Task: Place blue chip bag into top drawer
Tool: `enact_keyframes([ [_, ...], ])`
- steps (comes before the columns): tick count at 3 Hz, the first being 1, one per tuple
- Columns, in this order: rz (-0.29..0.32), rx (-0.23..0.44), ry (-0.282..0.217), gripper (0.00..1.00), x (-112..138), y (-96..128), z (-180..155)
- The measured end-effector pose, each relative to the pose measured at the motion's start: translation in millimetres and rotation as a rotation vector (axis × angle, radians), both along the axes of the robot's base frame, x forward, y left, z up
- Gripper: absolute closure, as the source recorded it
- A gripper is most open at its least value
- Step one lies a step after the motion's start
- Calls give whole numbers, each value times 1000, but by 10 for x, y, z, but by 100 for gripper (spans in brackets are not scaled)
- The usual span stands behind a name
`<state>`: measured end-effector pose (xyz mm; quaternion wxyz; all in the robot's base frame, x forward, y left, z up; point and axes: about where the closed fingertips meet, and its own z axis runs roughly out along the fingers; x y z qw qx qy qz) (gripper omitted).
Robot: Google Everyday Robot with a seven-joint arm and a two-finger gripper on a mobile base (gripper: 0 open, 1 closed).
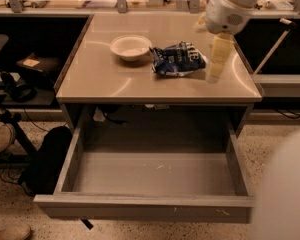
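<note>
The bowl sits just left of the blue chip bag on the table. The gripper hangs just beside the bag's right edge, fully open. Best to pinch the crinkled foil from above, clear of the bowl; the top drawer stands open below.

White lettering crosses the blue chip bag, which lies toward the right edge of the counter, but none of it can be read. Nothing else legible. The end effector hangs just right of the bag, by the counter's right edge.
</note>
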<state>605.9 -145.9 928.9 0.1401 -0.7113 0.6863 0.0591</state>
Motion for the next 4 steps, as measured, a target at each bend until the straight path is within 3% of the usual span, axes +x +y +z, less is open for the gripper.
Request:
enact_keyframes([
  [1,-22,12,34,0,617,243,-303],
  [2,-59,21,-24,0,1023,243,-470],
  [3,-99,44,-30,0,1354,187,-728],
  [4,-99,44,-31,0,1356,188,-728],
])
